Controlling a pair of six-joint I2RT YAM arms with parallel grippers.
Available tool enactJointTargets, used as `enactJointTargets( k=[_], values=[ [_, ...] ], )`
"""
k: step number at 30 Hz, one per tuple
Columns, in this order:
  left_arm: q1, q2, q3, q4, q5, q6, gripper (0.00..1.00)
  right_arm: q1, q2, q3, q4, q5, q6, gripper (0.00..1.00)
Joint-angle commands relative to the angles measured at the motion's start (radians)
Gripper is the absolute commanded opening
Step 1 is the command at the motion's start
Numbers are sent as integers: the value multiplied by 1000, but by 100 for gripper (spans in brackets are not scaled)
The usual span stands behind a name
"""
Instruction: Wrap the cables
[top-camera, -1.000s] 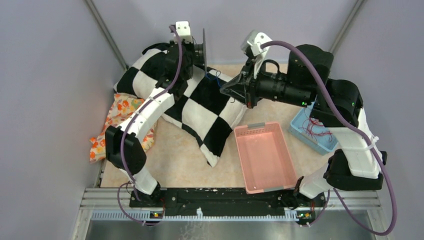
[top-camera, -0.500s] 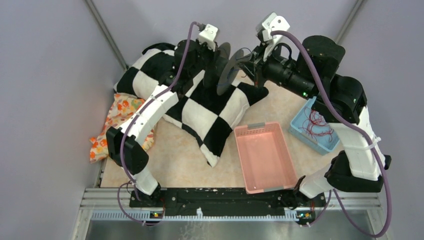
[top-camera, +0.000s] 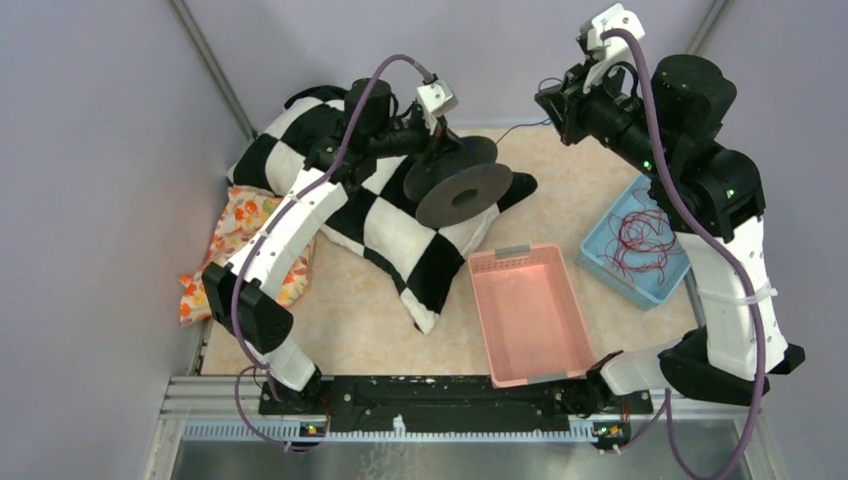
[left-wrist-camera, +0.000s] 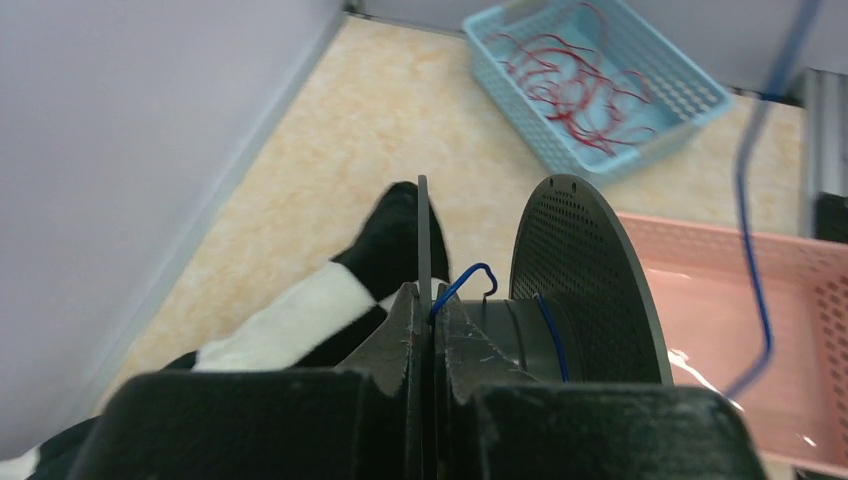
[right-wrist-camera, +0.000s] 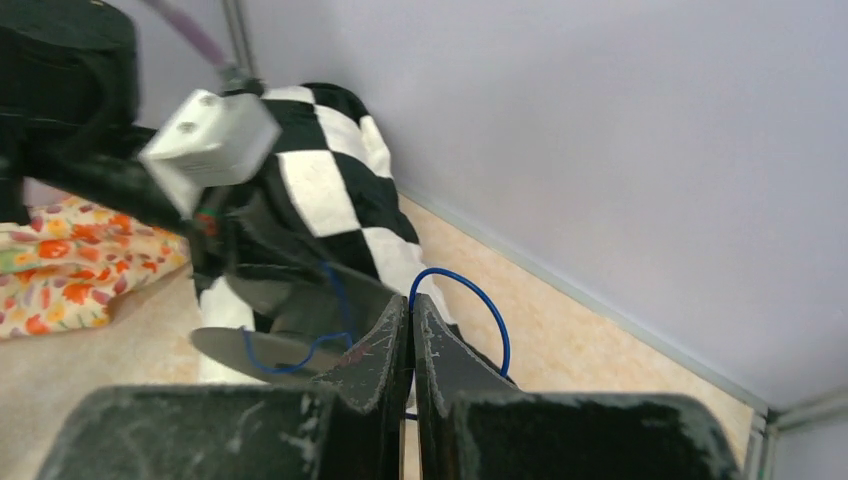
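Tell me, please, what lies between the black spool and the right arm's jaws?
The thin blue cable spans that gap, from the spool to the right jaws, as the top view shows.

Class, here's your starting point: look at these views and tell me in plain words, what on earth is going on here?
The left gripper is shut on one flange of a black spool, holding it over a corner of the checkered pillow. The right gripper is shut on the thin blue cable, raised near the back wall, so the cable runs from the spool's hub across to it. Very little cable shows on the hub, so the wrapping looks barely begun.
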Motion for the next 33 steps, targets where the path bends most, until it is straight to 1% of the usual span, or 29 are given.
enactJointTargets(
  k=[1, 5, 9, 12, 15, 16, 17, 19, 22, 24, 25, 27, 29, 33],
  values=[
    [-7, -82, 43, -132, 237, 93, 0, -116, -38, -65, 70, -103, 33, 0],
    [-9, -137, -8, -154, 277, 129, 0, -227, -58, -173, 104, -172, 70, 0],
    [-6, -166, -5, -185, 317, 124, 0, -348, -103, -326, 136, -224, 108, 0],
    [-2, -179, 0, -163, 370, 84, 0, -385, -151, -460, 158, -238, 127, 0],
    [13, -154, 66, -150, 492, 7, 0, -386, -203, -613, 184, -240, 145, 0],
    [17, -146, 83, -116, 526, -37, 0, -386, -229, -668, 197, -254, 177, 0],
    [24, -151, 73, -49, 549, -101, 0, -386, -248, -717, 214, -276, 197, 0],
    [50, -177, 14, 142, 562, -255, 0, -386, -296, -823, 260, -350, 231, 0],
    [133, -216, -114, 533, 500, -626, 0, -386, -381, -964, 351, -432, 310, 0],
    [187, -221, -172, 702, 408, -807, 0, -386, -421, -1050, 392, -460, 362, 0],
    [201, -219, -190, 759, 376, -857, 0, -386, -433, -1079, 412, -478, 390, 0],
    [210, -216, -221, 802, 286, -902, 0, -372, -447, -1130, 448, -508, 441, 0],
    [211, -215, -249, 834, 198, -941, 0, -341, -461, -1170, 475, -487, 471, 0],
    [221, -219, -316, 925, 62, -1032, 0, -238, -481, -1229, 529, -428, 524, 0]
  ],
)
